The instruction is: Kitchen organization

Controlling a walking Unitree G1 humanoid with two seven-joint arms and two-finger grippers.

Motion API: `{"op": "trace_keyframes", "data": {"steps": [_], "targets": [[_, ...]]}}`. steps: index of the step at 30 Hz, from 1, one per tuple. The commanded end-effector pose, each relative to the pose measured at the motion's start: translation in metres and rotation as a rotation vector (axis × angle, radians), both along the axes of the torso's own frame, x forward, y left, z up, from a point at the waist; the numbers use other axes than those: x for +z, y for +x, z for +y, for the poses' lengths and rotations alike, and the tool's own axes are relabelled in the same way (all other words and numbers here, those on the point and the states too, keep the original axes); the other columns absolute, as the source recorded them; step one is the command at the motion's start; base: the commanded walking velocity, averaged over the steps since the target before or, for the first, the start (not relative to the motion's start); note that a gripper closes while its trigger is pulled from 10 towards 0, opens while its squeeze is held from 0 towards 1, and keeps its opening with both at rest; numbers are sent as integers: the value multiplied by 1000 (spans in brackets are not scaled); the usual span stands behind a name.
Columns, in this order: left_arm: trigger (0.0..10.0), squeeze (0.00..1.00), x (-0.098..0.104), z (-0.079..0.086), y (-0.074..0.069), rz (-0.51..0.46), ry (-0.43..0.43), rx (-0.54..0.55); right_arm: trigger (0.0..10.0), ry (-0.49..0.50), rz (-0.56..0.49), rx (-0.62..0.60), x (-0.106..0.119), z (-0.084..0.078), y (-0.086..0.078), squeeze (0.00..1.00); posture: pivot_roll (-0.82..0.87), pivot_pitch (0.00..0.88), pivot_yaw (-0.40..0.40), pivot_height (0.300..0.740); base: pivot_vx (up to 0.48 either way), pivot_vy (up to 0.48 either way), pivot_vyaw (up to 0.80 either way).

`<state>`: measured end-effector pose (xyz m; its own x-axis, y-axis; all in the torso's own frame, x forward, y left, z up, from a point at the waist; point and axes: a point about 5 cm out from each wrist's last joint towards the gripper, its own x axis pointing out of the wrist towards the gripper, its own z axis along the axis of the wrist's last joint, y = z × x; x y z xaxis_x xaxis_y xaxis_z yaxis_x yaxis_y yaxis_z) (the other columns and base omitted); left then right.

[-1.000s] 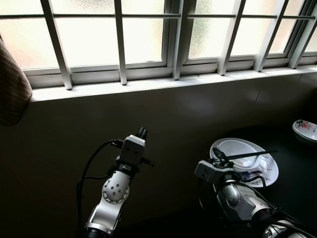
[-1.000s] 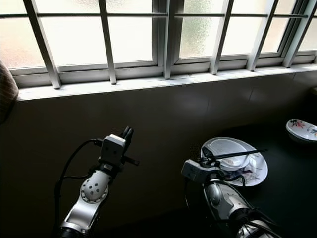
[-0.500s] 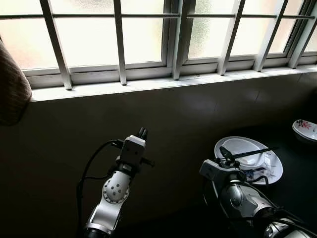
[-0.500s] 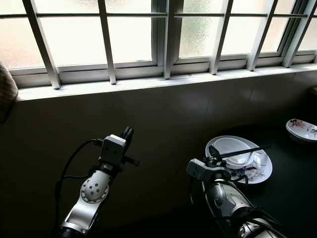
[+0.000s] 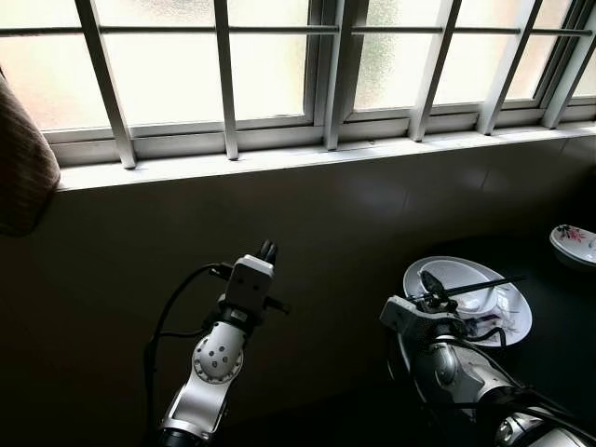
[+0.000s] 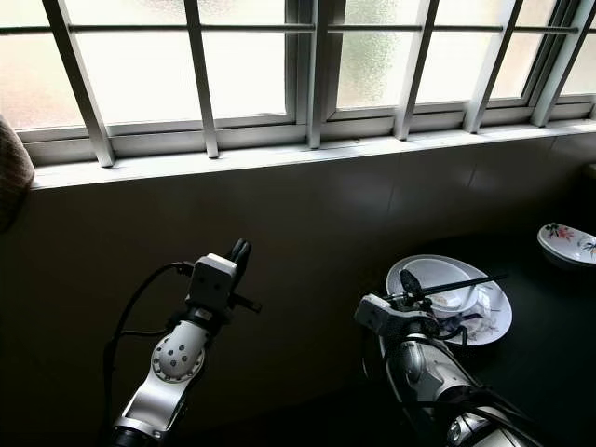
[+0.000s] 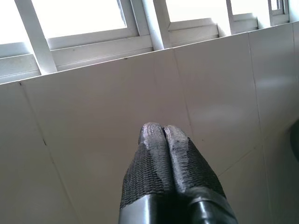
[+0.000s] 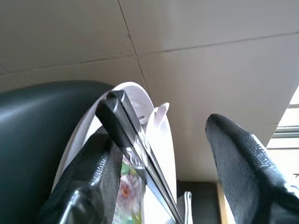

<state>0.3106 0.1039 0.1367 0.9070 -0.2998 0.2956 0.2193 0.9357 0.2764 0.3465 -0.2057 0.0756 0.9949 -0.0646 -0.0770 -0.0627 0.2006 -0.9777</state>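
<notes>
A white floral plate (image 5: 510,315) with a white bowl (image 5: 458,277) on it sits on the dark counter at the right. A pair of thin black chopsticks (image 5: 486,286) lies across them. My right gripper (image 5: 430,283) is at the plate's near left edge. In the right wrist view it is open (image 8: 161,126): the chopsticks rest against one finger (image 8: 93,177) and the other finger (image 8: 243,158) stands well apart. My left gripper (image 5: 268,250) is raised toward the tiled wall, and the left wrist view shows it shut (image 7: 162,130) and holding nothing.
A small floral dish (image 5: 574,244) sits at the counter's far right. The white tiled wall (image 5: 372,214) rises to a window sill (image 5: 326,154) under barred windows. Brown cloth (image 5: 23,172) hangs at the left. The dark counter (image 5: 563,372) extends to the right.
My right gripper has shifted slightly to the right, and the plate and chopsticks have shifted right with it. The left arm has not moved.
</notes>
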Motion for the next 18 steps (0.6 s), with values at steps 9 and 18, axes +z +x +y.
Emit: {"op": "trace_keyframes", "data": {"steps": [9, 18], "targets": [[10000, 0, -1, -3, 0, 1, 8, -15, 8902, -7, -3, -32, 3, -10, 1, 0, 40, 0, -13, 740, 0, 0, 0], [10000, 0, -2, -3, 0, 3, 10, -14, 2314, -8, -11, 2, 4, -6, 2, 0, 45, 0, -16, 740, 0, 0, 0]]}}
